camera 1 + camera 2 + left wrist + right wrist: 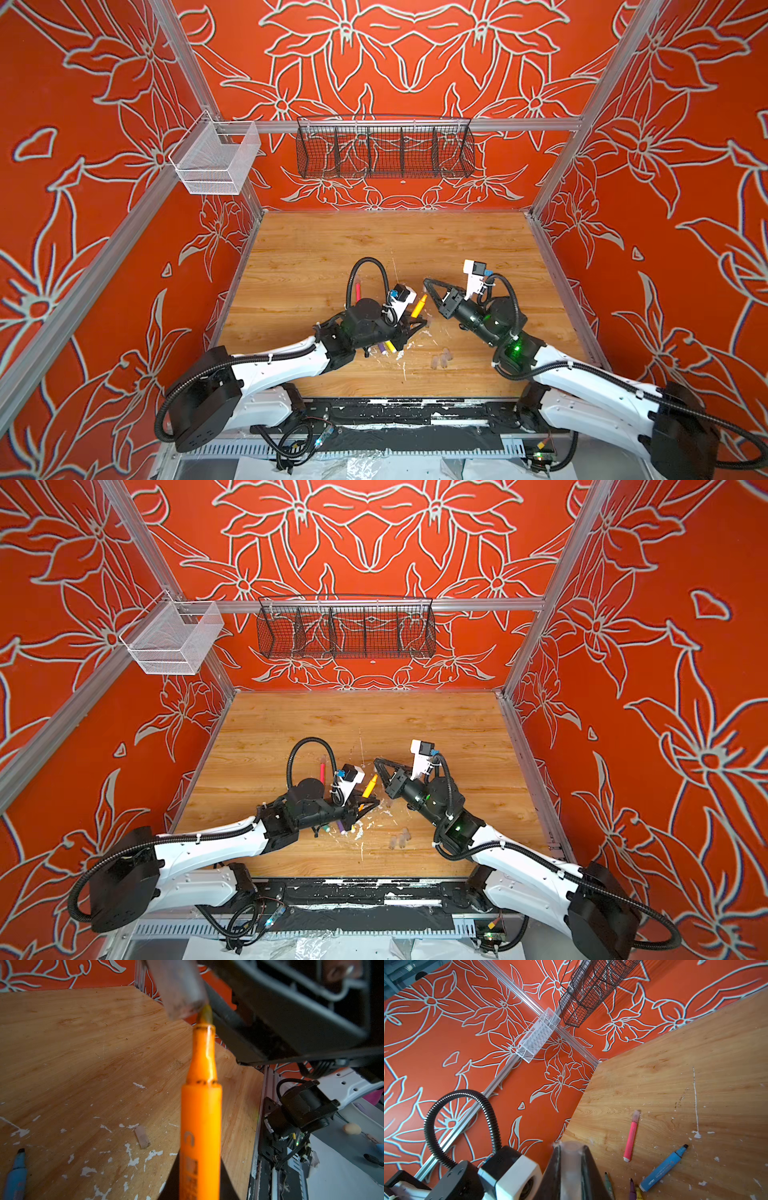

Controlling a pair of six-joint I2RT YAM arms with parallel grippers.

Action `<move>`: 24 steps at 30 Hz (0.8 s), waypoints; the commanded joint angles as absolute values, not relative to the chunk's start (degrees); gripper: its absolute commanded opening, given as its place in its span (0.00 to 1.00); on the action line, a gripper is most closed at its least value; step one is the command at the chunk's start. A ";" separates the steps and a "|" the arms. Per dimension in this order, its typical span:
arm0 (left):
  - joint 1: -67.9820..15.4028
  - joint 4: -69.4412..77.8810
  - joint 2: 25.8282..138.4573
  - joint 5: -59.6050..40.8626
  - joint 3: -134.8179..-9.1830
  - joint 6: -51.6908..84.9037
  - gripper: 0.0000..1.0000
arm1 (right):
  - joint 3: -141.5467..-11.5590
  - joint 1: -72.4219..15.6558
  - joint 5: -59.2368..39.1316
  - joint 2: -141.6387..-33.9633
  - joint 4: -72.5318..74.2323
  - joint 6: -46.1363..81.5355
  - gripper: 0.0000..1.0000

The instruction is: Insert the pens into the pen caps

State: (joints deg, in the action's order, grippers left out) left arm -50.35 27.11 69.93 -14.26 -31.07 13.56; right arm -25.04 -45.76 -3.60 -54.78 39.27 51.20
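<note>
1. Left claw (417, 323) clamped on orange pen (200, 1115), centre frame; right claw (427, 284) clamped on cap (178, 989), tip at its mouth.
2. Pink pen (631, 1136) looks capped; blue pen (664, 1167) and loose caps (442, 357) remain.

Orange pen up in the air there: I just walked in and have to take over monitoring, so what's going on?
The left gripper is shut on the orange pen, its tip aimed at a clear pen cap pinched in the right gripper. The tip sits at the cap's mouth, not yet pushed in. On the wooden table, the pink pen lies already capped, the blue pen lies bare-tipped, and some loose caps lie near the front.
</note>
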 commanded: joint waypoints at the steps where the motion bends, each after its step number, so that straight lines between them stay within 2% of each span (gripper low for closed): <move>1: -50.70 29.83 70.84 -13.80 -33.10 14.36 0.00 | -24.34 -46.40 -4.84 -55.18 42.14 52.47 0.00; 10: -50.71 30.54 70.88 -11.77 -32.89 15.84 0.00 | -23.83 -46.68 -2.23 -54.64 40.80 51.99 0.00; 24: -50.71 28.47 69.96 -16.82 -33.05 12.88 0.00 | -25.83 -46.67 3.22 -51.58 36.51 49.61 0.00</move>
State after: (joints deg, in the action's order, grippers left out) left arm -50.35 27.66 71.00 -15.40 -31.62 14.24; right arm -24.58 -46.59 1.26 -52.12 37.58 50.39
